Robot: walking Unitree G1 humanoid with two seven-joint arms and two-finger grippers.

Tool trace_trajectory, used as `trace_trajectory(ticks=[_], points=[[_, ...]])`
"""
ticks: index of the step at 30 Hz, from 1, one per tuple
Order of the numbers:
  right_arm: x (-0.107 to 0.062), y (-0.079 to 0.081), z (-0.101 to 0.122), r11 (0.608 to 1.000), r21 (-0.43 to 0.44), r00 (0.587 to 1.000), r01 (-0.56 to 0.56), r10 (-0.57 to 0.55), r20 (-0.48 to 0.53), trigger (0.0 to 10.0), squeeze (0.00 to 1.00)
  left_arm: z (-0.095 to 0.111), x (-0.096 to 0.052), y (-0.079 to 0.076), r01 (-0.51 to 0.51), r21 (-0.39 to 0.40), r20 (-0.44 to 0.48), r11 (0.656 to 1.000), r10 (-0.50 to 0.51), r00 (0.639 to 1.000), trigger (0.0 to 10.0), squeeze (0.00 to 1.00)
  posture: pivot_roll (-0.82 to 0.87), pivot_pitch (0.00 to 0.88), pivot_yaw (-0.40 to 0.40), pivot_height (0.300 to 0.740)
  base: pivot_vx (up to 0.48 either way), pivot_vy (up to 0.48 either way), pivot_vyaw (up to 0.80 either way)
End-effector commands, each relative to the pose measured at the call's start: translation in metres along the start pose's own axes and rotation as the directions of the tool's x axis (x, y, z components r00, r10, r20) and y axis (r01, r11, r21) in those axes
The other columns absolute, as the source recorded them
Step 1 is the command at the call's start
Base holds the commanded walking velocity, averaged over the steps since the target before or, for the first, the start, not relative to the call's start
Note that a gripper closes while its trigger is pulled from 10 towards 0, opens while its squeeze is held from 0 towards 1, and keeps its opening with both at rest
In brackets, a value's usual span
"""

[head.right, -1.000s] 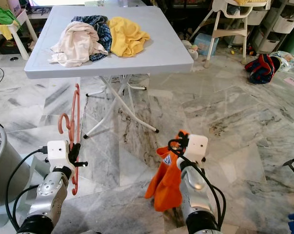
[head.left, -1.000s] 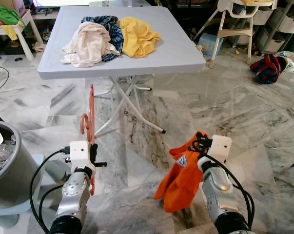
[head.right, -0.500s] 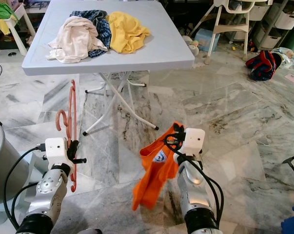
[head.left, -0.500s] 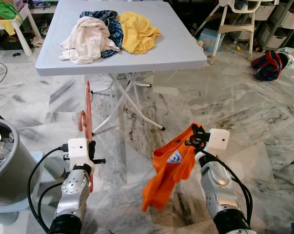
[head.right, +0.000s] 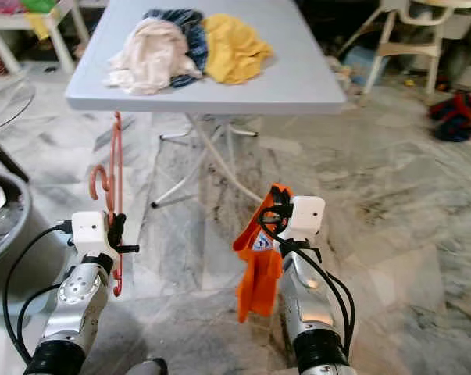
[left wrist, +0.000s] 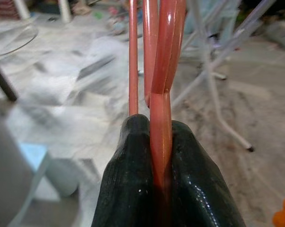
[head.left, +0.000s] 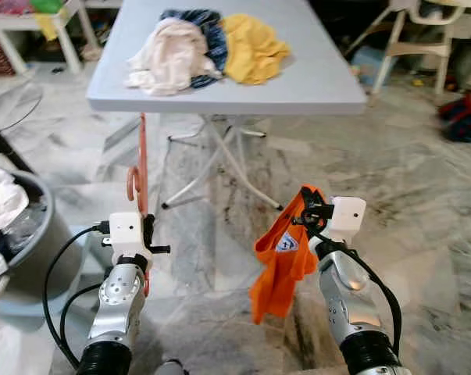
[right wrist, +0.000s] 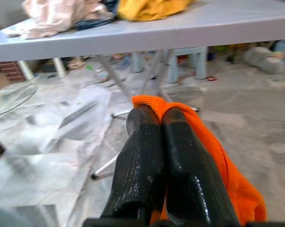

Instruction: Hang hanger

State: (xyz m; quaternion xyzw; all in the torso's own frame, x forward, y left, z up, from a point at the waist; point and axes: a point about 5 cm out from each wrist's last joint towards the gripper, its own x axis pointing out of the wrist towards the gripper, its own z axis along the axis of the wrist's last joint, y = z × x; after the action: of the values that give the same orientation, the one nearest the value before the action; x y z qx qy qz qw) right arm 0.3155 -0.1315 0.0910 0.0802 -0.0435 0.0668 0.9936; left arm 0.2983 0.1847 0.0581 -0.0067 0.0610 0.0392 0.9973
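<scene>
A salmon-pink plastic hanger stands upright in front of me on the left, its hook curling to the left. My left gripper is shut on its lower part; in the left wrist view the black fingers pinch the hanger. On the right, an orange garment with a small label hangs limp from my right gripper, which is shut on its top edge. In the right wrist view the two fingers press together over the orange garment.
A grey folding table stands ahead, carrying a cream cloth, a blue plaid garment and a yellow one. A grey bin with white items is at my left. A white high chair and a red-blue bag are far right.
The camera has shifted, so the table now sits higher and further right in the picture. The orange garment, flung out to the left half a second ago, has swung back to hang straight down. Both grips are unchanged.
</scene>
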Motion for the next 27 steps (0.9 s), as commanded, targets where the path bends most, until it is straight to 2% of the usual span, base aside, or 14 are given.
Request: trace_trajectory(ticks=[1, 6, 17, 27], points=[[0.001, -0.002, 0.009, 1.000, -0.008, 0.999, 0.001, -0.001, 0.033, 10.0, 0.00, 0.001, -0.001, -0.001, 0.001, -0.002, 0.003, 1.000, 0.000, 1.000, 10.0, 0.00, 0.13, 0.148, -0.055, 0.740, 0.255, 0.000, 0.51], [0.003, -0.003, 0.012, 1.000, -0.008, 0.999, 0.006, -0.006, 0.038, 10.0, 0.00, 0.002, -0.001, -0.002, 0.003, -0.001, -0.002, 1.000, -0.003, 1.000, 10.0, 0.00, 0.13, 0.152, -0.055, 0.740, 0.258, 0.000, 0.44], [0.005, -0.001, 0.018, 1.000, -0.001, 0.998, -0.011, 0.011, 0.063, 10.0, 0.00, 0.004, -0.002, -0.004, 0.005, -0.016, 0.002, 1.000, -0.005, 1.000, 10.0, 0.00, 0.13, 0.163, -0.066, 0.740, 0.281, 0.000, 0.00], [0.004, 0.006, 0.024, 0.999, 0.009, 0.995, -0.052, 0.051, 0.084, 10.0, 0.00, 0.017, -0.008, -0.005, 0.007, -0.027, 0.040, 1.000, -0.006, 0.999, 10.0, 0.00, 0.15, 0.185, -0.072, 0.740, 0.306, 0.000, 0.00]])
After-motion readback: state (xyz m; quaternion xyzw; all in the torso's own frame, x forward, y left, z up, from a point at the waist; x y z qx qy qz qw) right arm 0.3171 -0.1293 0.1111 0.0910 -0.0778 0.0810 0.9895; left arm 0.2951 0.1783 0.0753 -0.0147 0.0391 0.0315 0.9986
